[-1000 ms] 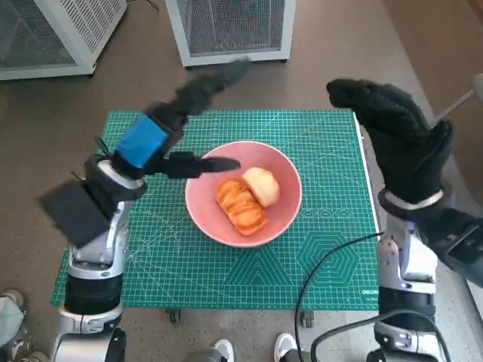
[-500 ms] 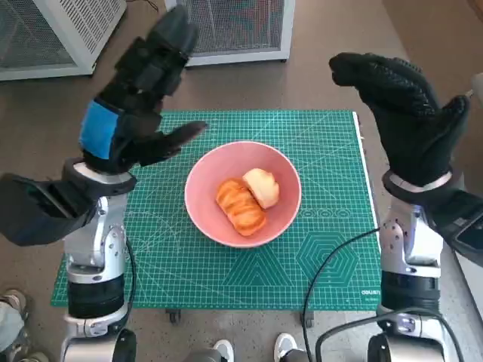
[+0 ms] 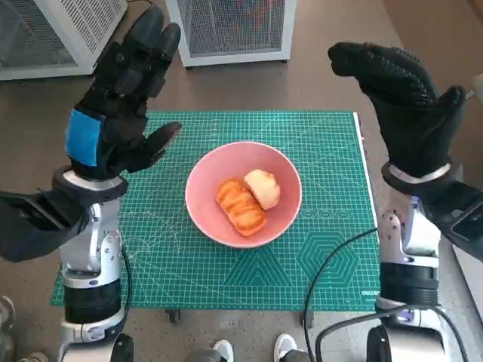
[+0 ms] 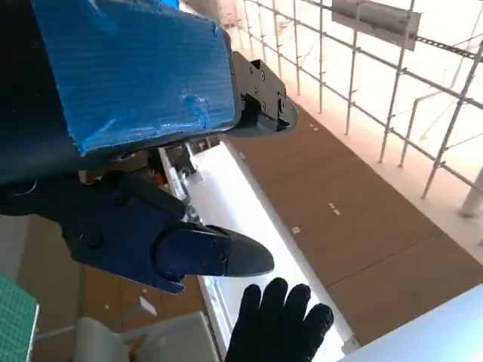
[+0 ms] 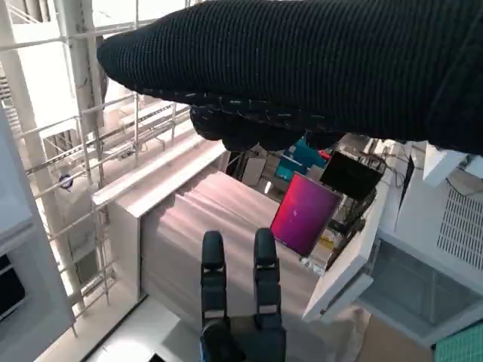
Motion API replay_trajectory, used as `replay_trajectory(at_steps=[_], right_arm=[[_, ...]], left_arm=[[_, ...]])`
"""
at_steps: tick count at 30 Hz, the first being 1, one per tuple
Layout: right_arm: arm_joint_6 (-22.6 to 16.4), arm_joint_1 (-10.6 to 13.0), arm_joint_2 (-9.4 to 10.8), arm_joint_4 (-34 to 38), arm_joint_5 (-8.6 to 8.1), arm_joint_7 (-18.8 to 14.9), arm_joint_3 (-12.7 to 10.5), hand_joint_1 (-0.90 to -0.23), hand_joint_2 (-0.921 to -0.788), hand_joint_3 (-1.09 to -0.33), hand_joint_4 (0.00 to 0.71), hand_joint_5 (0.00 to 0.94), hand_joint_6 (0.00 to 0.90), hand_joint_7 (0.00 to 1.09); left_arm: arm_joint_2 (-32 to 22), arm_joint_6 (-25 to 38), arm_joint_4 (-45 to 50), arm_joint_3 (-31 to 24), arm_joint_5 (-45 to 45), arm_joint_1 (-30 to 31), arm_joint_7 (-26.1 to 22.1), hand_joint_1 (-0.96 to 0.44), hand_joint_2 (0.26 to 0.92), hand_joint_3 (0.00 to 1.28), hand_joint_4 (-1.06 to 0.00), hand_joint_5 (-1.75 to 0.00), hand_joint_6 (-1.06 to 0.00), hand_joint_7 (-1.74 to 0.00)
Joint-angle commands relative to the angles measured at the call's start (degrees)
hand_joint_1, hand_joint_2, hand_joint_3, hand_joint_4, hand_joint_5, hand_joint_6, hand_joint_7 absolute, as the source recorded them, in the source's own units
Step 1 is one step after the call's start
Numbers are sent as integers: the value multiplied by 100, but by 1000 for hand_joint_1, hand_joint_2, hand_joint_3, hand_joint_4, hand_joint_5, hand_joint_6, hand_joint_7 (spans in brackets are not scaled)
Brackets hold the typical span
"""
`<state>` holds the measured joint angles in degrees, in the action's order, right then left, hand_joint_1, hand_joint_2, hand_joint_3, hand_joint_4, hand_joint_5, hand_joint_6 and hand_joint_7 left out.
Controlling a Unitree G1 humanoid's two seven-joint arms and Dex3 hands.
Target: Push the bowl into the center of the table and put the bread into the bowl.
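A pink bowl (image 3: 243, 226) sits near the middle of the green cutting mat (image 3: 324, 158) on the table. Two pieces of bread lie inside it: a ridged orange loaf (image 3: 240, 206) and a pale round bun (image 3: 262, 187). My left hand (image 3: 121, 98), black with blue tape, is raised high above the mat's left side, fingers spread and holding nothing. My right hand (image 3: 400, 98) in the black glove is lifted over the mat's right edge, also empty with fingers apart. The left wrist view shows my left hand (image 4: 136, 136) and the gloved right hand (image 4: 279, 324).
Two white mesh-sided cabinets (image 3: 230, 26) stand on the floor beyond the table. A black cable (image 3: 324, 264) runs across the mat's near right corner. Shoes of a person (image 3: 253, 348) show below the table's front edge. The right wrist view faces shelving and a pink screen (image 5: 306, 215).
My left hand has swung up and away from the bowl's rim to a raised position at the left. The right hand has stayed lifted, barely shifting. Bowl and bread have not moved.
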<state>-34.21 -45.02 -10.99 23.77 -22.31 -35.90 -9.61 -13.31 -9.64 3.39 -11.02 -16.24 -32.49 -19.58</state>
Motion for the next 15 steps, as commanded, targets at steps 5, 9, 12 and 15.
replay_trajectory(at_steps=[5, 9, 12, 15], right_arm=[[-58, -104, 8, 237, 58, 0, 8, -598, -921, -684, 223, 0, 311, 33], [-56, -133, 9, 269, 42, -13, 12, -599, -921, -686, 223, 0, 312, 32], [-54, -151, 11, 283, 33, -20, 15, -603, -921, -686, 222, 0, 312, 31], [-60, -163, 6, 281, 47, -7, 19, -604, -921, -686, 222, 0, 313, 31]], left_arm=[[113, -224, -13, -7, -55, 27, 107, -687, 921, 294, -261, -29, -339, -58], [125, -240, -9, 7, -43, 33, 144, -686, 921, 295, -265, -28, -345, -59], [123, -262, -10, 13, -24, 34, 166, -685, 921, 295, -268, -26, -348, -60], [123, -265, 6, 19, 3, 36, 198, -685, 921, 295, -271, -25, -350, -59]])
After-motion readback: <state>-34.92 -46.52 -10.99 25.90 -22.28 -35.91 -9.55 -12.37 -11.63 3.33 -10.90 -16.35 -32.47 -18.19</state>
